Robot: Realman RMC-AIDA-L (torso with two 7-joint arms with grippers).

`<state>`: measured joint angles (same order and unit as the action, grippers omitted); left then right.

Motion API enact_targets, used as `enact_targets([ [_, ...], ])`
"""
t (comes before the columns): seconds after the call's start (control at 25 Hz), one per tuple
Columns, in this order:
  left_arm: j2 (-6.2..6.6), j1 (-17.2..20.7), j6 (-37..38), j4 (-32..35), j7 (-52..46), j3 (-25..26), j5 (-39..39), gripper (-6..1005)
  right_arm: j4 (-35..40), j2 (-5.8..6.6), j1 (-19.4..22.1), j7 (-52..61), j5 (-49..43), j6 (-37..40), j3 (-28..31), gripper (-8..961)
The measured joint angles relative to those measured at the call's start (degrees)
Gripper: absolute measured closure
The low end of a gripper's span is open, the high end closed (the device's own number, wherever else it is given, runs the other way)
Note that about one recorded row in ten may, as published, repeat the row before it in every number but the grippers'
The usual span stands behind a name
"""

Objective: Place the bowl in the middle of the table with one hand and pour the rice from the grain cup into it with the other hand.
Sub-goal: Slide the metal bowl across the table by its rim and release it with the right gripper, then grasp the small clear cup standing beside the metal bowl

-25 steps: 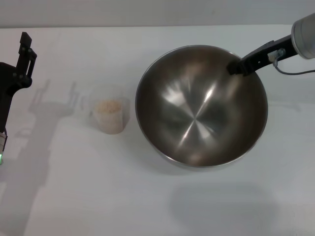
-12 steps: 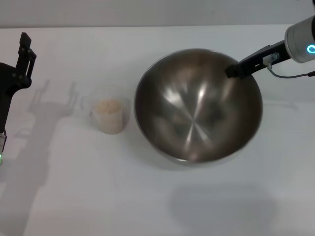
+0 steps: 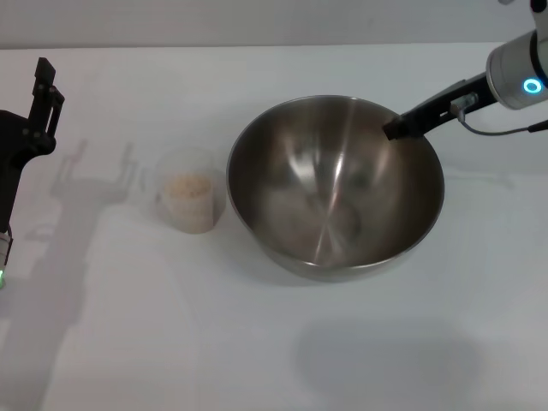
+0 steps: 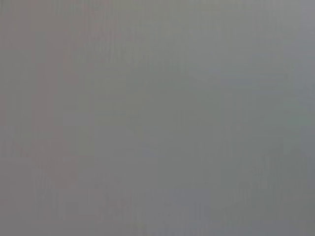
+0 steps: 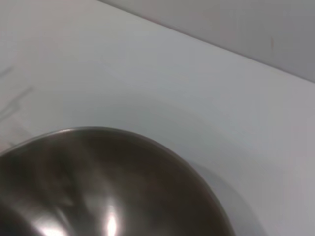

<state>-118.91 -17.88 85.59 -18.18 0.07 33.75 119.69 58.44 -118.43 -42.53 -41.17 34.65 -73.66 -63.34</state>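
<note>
White worktop (image 3: 257,360) stretches bare along our near edge. Farther in, roughly mid-worktop, stands the stainless-steel bowl (image 3: 336,188); just beside it on our left is the grain cup (image 3: 191,201), upright, holding rice (image 3: 188,185). At the bowl's far right rim our right hand (image 3: 399,128) meets the metal, opening to let go of that rim as far as we can see. Our left hand (image 3: 38,86) hangs at the left edge, well apart from the cup; we cannot tell how its fingers stand.
</note>
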Motion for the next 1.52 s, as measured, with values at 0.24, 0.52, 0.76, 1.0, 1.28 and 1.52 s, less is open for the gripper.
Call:
enact_targets([
  [0.24,0.05,0.00,0.09,0.11,0.00,0.00,-0.28,337,4.30,-0.21,0.61,-0.02,-0.02,-0.66,-0.03,726],
  [0.52,0.09,0.27,1.07,0.12,0.01,0.00,-0.31,337,7.59,-0.28,0.66,-0.05,-0.02,-0.69,-0.11,624],
  [0.76,0.04,0.81,1.38,0.01,0.02,0.00,-0.35,336,12.25,-0.49,1.90,-0.55,1.15,2.01,-0.13,544],
  [1.0,0.01,1.28,2.21,-0.13,0.02,-0.27,-0.32,336,14.68,-0.58,4.09,-2.37,6.12,8.38,-0.11,519],
  [1.28,0.00,1.77,2.62,-0.22,0.02,-0.42,-0.26,335,14.63,-0.72,5.88,-7.93,12.70,14.06,-0.52,519],
  [1.52,-0.10,1.88,2.67,-0.30,0.02,-0.53,0.04,335,15.13,-0.84,10.24,-13.11,16.87,29.26,-7.86,519],
])
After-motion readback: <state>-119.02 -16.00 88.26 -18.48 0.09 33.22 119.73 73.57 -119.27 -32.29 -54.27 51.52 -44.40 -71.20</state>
